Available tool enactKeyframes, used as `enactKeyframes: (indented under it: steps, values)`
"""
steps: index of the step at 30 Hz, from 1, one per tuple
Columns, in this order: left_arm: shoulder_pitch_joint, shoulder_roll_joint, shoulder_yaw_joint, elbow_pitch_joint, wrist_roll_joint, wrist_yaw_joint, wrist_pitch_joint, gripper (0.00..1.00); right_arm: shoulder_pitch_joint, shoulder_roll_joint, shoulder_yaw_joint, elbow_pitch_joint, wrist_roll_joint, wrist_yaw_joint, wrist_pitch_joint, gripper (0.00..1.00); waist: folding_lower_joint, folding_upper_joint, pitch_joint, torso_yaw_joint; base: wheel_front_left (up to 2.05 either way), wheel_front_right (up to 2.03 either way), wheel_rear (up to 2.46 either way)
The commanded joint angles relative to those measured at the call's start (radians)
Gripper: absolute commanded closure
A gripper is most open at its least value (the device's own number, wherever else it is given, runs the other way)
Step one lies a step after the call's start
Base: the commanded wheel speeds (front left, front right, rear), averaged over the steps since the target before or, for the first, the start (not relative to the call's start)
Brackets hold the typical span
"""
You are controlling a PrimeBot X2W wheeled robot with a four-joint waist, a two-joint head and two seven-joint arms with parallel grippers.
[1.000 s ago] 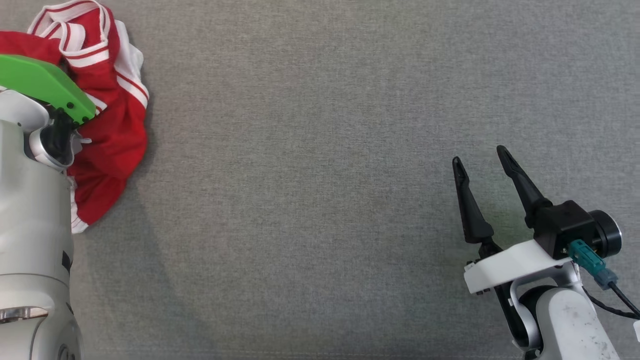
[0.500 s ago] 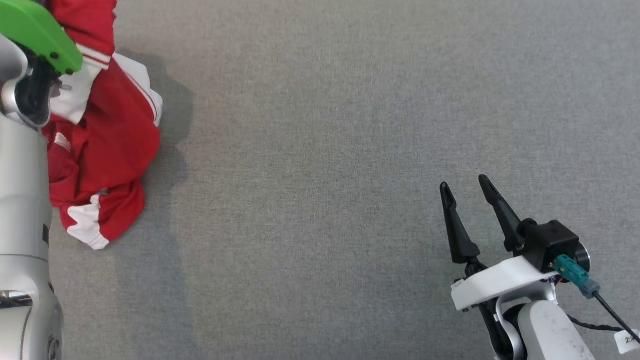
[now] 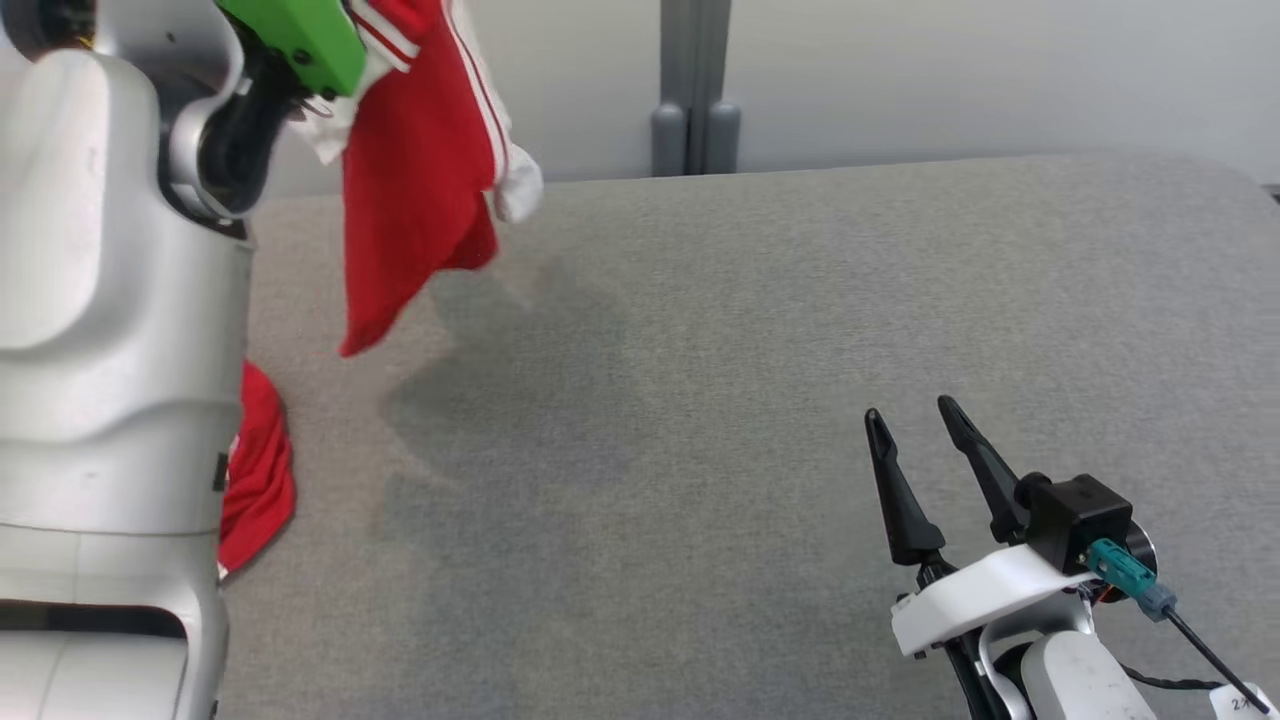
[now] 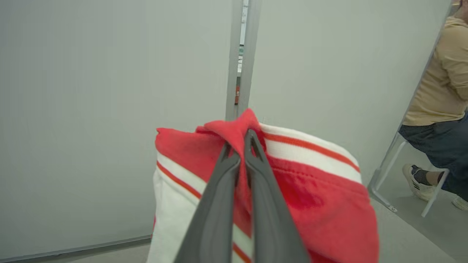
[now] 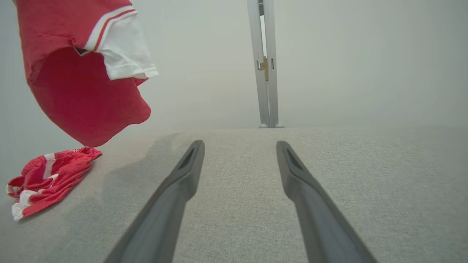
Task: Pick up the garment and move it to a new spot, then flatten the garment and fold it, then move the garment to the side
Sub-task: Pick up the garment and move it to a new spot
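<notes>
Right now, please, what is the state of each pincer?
Left pincer: closed, holding the red and white striped fabric garment.
Right pincer: open, holding nothing.

— Where's the left hand [image 4: 239,146]?
— Raised high on its pale arm [image 3: 120,250], fingers pinched tight on the garment [image 4: 321,190].
— And the right hand [image 3: 910,410]?
— Low, at the head view's lower right, fingers spread apart, pointing forward, holding nothing.

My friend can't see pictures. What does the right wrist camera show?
A red and white garment hangs at upper left above a grey table. The right gripper stands open and empty; more red cloth lies crumpled below.
</notes>
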Motion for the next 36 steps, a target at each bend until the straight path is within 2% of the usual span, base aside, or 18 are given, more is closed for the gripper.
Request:
enactKeyframes:
  steps: [1, 5, 11, 17, 21, 22, 23, 24, 31, 36]
  values:
    - [0.019, -0.017, -0.013, -0.021, 0.000, -0.004, -0.002, 1.00, -0.009, -0.004, -0.005, -0.006, -0.008, 0.000, 0.005, 0.00, 0.0001, 0.0000, -0.025, -0.156, 0.00, 0.00, 0.00]
    - [0.058, -0.049, -0.040, -0.054, -0.013, -0.003, -0.006, 1.00, -0.019, -0.003, -0.015, -0.019, -0.017, -0.001, 0.015, 0.00, 0.0001, 0.0000, 0.007, -0.262, 0.00, 0.00, 0.00]
    - [0.112, -0.096, -0.105, -0.054, -0.031, -0.003, -0.042, 1.00, -0.043, -0.002, -0.024, -0.036, -0.005, -0.001, 0.007, 0.00, 0.0001, 0.0000, 0.082, -0.372, 0.00, 0.00, 0.00]
    - [0.203, -0.108, -0.190, 0.046, -0.040, -0.003, -0.098, 1.00, -0.063, -0.002, -0.025, -0.022, 0.015, -0.001, -0.014, 0.00, 0.0001, 0.0000, 0.131, -0.422, 0.00, 0.00, 0.00]
    - [0.252, -0.107, -0.241, 0.156, 0.014, 0.009, -0.133, 1.00, -0.070, -0.002, -0.031, -0.016, 0.019, -0.001, -0.025, 0.00, 0.0001, 0.0000, 0.153, -0.420, 0.00, 0.00, 0.00]
    - [0.263, -0.108, -0.255, 0.185, 0.024, 0.011, -0.141, 0.90, -0.073, -0.002, -0.032, -0.011, 0.021, -0.001, -0.029, 0.00, 0.0001, 0.0000, 0.157, -0.414, 0.00, 0.00, 0.00]
    - [0.271, -0.108, -0.264, 0.203, 0.031, 0.010, -0.151, 0.29, -0.076, -0.002, -0.031, -0.009, 0.021, -0.001, -0.030, 0.00, 0.0001, 0.0000, 0.160, -0.409, 0.00, 0.00, 0.00]
    - [0.277, -0.109, -0.276, 0.220, 0.041, 0.010, -0.169, 0.00, -0.078, -0.002, -0.031, -0.006, 0.022, -0.001, -0.032, 0.00, 0.0001, 0.0000, 0.163, -0.400, 0.00, 0.00, 0.00]
    - [0.339, -0.110, -0.300, 0.245, 0.047, 0.002, -0.397, 0.00, -0.075, -0.003, -0.042, 0.001, 0.013, -0.001, -0.039, 0.00, 0.0001, 0.0000, 0.154, -0.316, 0.00, 0.00, 0.00]
    - [0.410, -0.079, -0.279, 0.208, 0.030, -0.002, -0.545, 0.00, -0.054, -0.003, -0.055, 0.001, 0.001, -0.001, -0.032, 0.00, 0.0001, 0.0000, 0.113, -0.247, 0.00, 0.00, 0.00]
